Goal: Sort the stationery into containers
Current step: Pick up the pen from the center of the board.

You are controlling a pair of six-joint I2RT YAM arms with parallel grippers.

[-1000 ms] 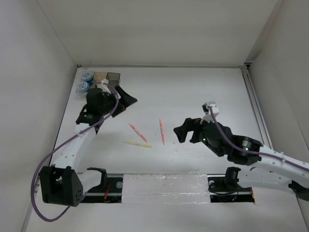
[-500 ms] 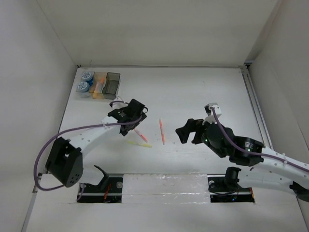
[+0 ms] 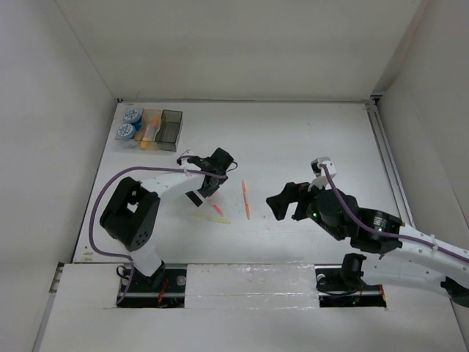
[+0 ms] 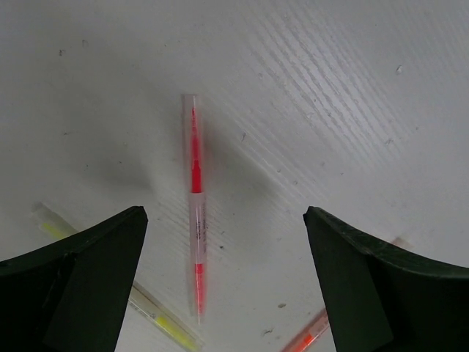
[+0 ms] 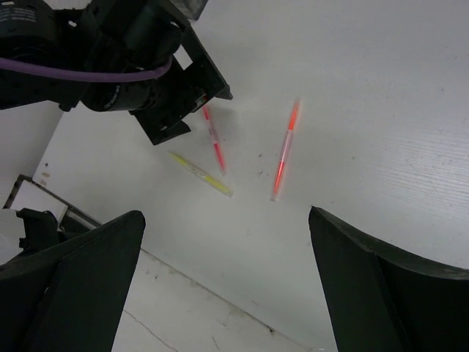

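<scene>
The left pincer (image 4: 223,216) hangs wide open and empty over a red pen (image 4: 196,220) that lies flat on the tabletop (image 4: 330,88), lengthwise between its fingers. It should drop straight down, centre on the barrel and close across its middle (the yellow pen (image 4: 157,320) lies just beside, so keep clear). The bins (image 3: 157,128) sit close together, far left. The right pincer (image 5: 226,214) hovers open, holding nothing.
</scene>
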